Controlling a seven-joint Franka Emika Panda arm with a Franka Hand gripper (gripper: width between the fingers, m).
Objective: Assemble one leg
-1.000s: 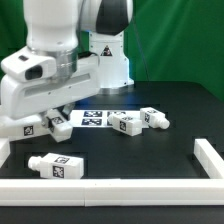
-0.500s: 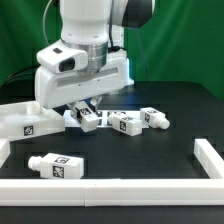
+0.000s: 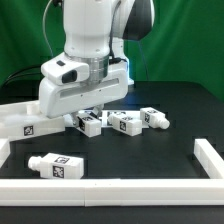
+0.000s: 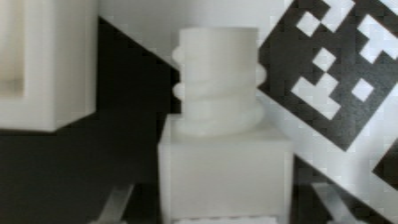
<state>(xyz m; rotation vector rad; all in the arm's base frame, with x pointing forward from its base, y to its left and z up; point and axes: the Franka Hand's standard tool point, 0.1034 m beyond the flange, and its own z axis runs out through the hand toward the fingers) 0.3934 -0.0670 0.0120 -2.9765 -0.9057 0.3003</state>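
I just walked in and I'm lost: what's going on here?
The arm's gripper is down at one white leg, which is centred in the wrist view; whether it is clamped is unclear. Two more legs lie beside it, a fourth leg nearer the front, and the square panel at the exterior view's left.

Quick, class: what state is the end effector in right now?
End effector: closed, holding a leg.

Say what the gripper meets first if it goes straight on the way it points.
The short white plastic leg sits right in the gripper's line, between its fingers; beyond that, probably the black table, though depth is unclear.
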